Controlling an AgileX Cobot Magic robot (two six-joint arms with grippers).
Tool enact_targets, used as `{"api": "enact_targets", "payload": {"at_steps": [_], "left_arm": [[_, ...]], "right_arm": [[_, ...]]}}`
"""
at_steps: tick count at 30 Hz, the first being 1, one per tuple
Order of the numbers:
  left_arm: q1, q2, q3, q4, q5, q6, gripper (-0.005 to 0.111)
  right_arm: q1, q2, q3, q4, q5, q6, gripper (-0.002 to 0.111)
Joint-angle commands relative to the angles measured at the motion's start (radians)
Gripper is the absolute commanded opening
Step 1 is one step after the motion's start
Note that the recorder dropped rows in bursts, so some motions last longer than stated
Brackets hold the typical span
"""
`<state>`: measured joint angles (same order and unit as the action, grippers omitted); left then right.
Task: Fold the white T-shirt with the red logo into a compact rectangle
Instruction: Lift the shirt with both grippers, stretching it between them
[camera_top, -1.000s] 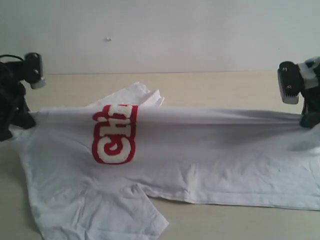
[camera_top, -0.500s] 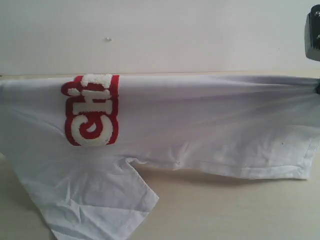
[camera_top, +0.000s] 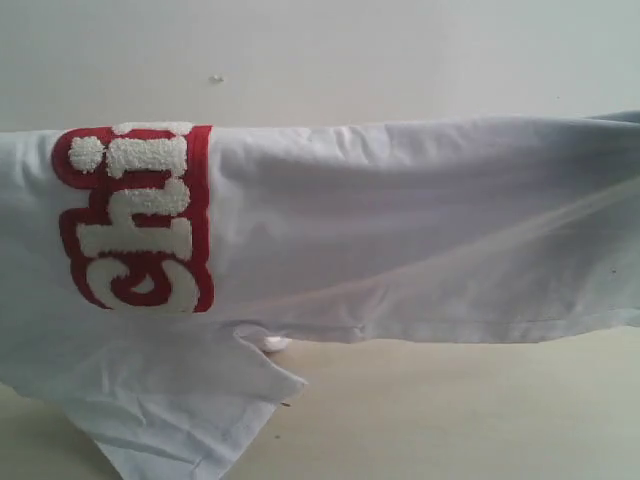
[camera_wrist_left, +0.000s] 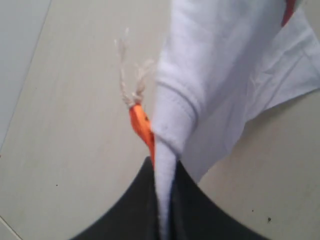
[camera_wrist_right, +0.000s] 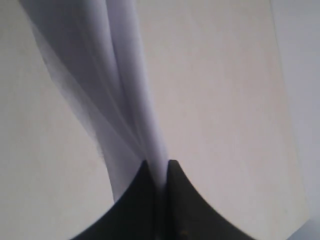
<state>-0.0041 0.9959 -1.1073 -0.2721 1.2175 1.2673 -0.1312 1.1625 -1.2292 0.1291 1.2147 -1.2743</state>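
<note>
Left fingers (camera_wrist_left: 132, 205): we are seeing them closed tight, pinching the ribbed collar (camera_wrist_left: 172, 117) of the white T-shirt (camera_wrist_left: 220, 60). The cloth is running out from between the two tips.
Neck tag (camera_wrist_left: 141, 125): orange, sitting just beside the pinched collar, right at the left fingers. A frayed pale string (camera_wrist_left: 127, 70) is sticking out of it.
Right fingers (camera_wrist_right: 192, 210): we are seeing them closed as well, gripping a thin folded edge of the shirt. The fabric is fanning away from the tips in a taut pleat.
White T-shirt, position: in the exterior view it is hanging stretched as a wide sheet between the two grips. Both sets of fingers are lying outside that frame. Most of the cloth is hanging clear of the counter (camera_top: 450, 410).
Red logo (camera_top: 135, 225): sitting toward the left-finger end of the sheet, letters turned sideways and wrapping over the top fold. We are reading only "Chi".
Sleeve (camera_top: 185, 420): drooping below the logo toward the counter. We cannot tell whether it is touching.
Lower hem: toward the right-finger end it is hanging above the counter, apart from it.
</note>
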Motion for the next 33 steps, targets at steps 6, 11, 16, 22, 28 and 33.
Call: {"api": "enact_targets", "payload": {"at_steps": [6, 11, 16, 22, 28, 33], "left_arm": [[-0.071, -0.150, -0.144, -0.071, 0.004, -0.230, 0.000], [-0.216, -0.213, -0.224, 0.022, 0.004, -0.420, 0.000], [-0.342, -0.306, -0.130, 0.212, 0.004, -0.518, 0.000], [-0.497, -0.313, -0.051, 0.476, 0.004, -0.666, 0.000], [-0.497, -0.350, -0.023, 0.513, 0.004, -0.733, 0.000], [-0.497, -0.409, -0.023, 0.490, 0.004, -0.752, 0.000]], "right_arm": [[0.010, -0.169, -0.004, 0.090, 0.006, 0.094, 0.000], [0.010, -0.244, -0.004, 0.134, 0.006, 0.159, 0.000], [0.075, -0.269, 0.007, -0.001, 0.006, 0.245, 0.000], [0.096, -0.252, 0.106, -0.102, 0.006, 0.228, 0.000], [0.096, -0.255, 0.106, -0.105, 0.006, 0.254, 0.000], [0.096, -0.267, 0.106, -0.046, 0.006, 0.254, 0.000]]}}
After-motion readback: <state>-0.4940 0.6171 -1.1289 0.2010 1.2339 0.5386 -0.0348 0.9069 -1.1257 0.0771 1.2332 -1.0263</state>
